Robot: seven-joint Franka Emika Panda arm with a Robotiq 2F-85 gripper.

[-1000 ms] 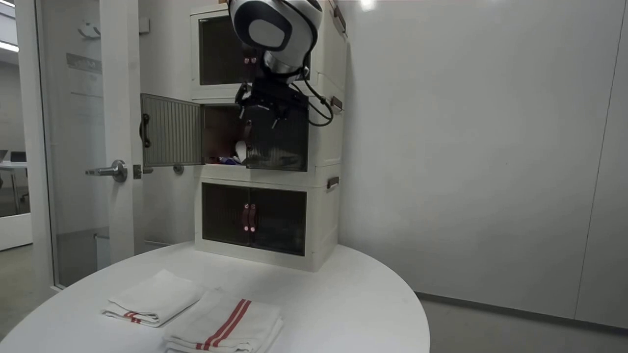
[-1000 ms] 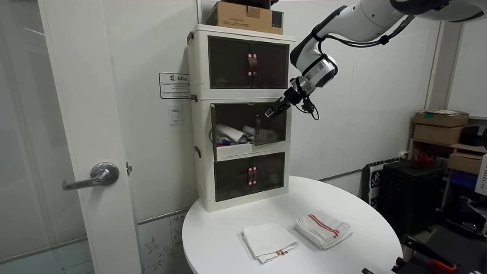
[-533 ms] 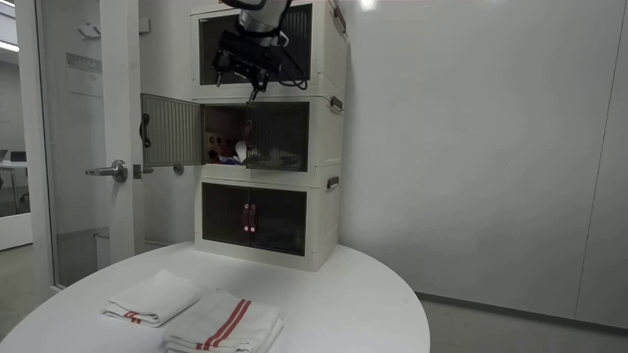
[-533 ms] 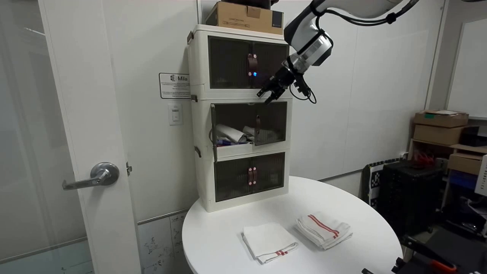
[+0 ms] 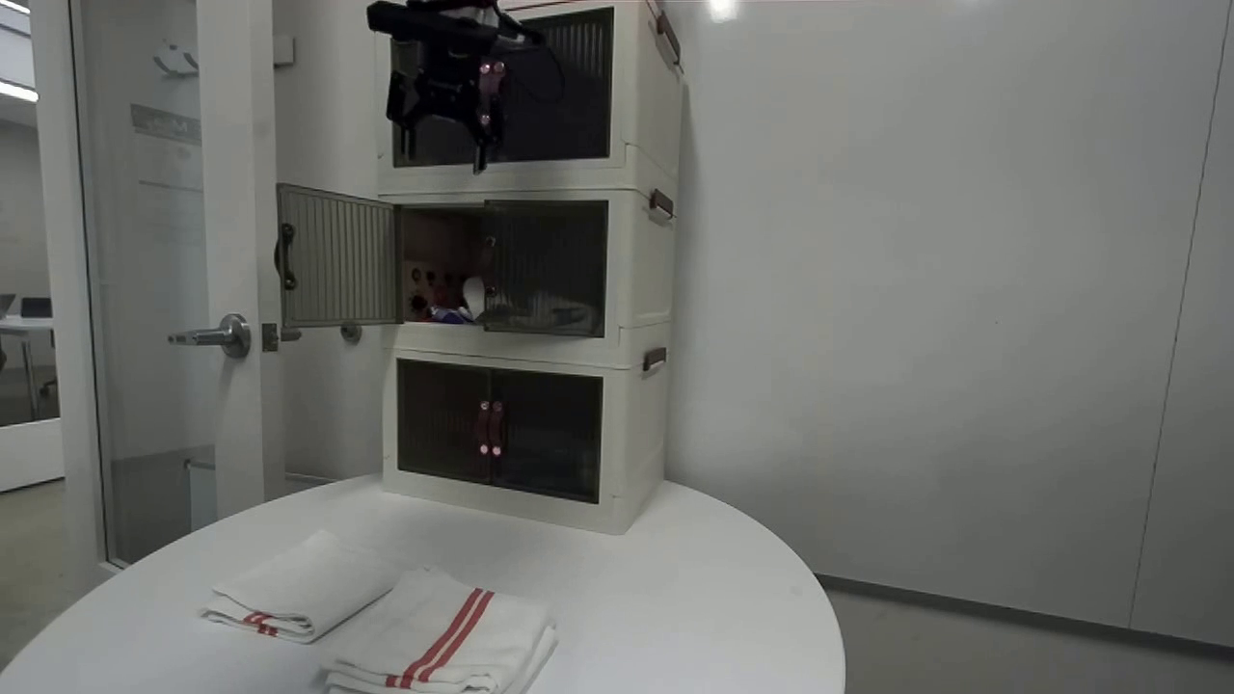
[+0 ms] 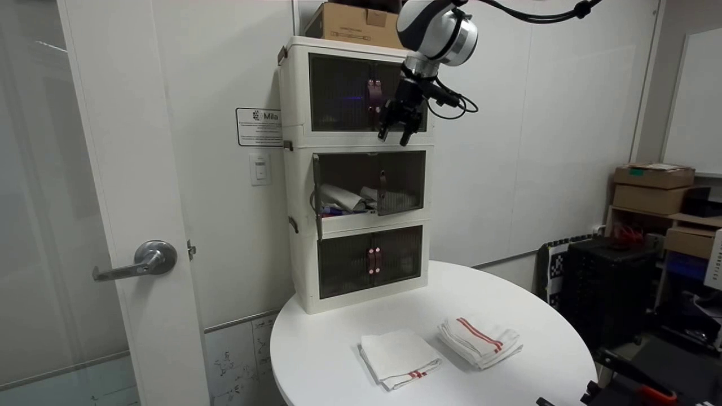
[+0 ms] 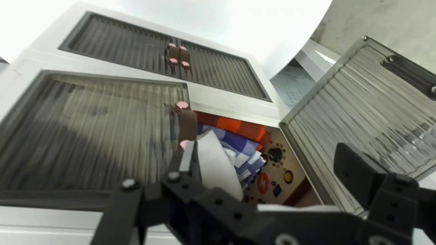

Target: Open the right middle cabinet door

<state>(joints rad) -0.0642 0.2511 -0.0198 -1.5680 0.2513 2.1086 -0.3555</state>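
The right middle cabinet door (image 5: 548,275) is a dark ribbed see-through panel with a brown strap handle. It shows in both exterior views (image 6: 403,186) and in the wrist view (image 7: 102,136). Its handle edge looks slightly ajar. Its handle (image 7: 188,126) is beside one fingertip in the wrist view; I cannot tell the gap in depth. My gripper (image 5: 442,159) is open and empty, pointing down in front of the upper tier, above the middle tier. It also shows in an exterior view (image 6: 393,141) and in the wrist view (image 7: 265,153).
The left middle door (image 5: 339,255) stands swung wide open. Folded cloths (image 7: 238,139) lie inside that tier. The upper doors (image 6: 341,93) and lower doors (image 6: 344,265) are shut. Two folded white towels (image 6: 400,358) (image 6: 479,341) lie on the round table (image 6: 327,349). A cardboard box (image 6: 355,25) sits on top.
My gripper has risen from in front of the right middle door to the upper tier, shifted left in both exterior views, and turned to point downward. The doors look unchanged.
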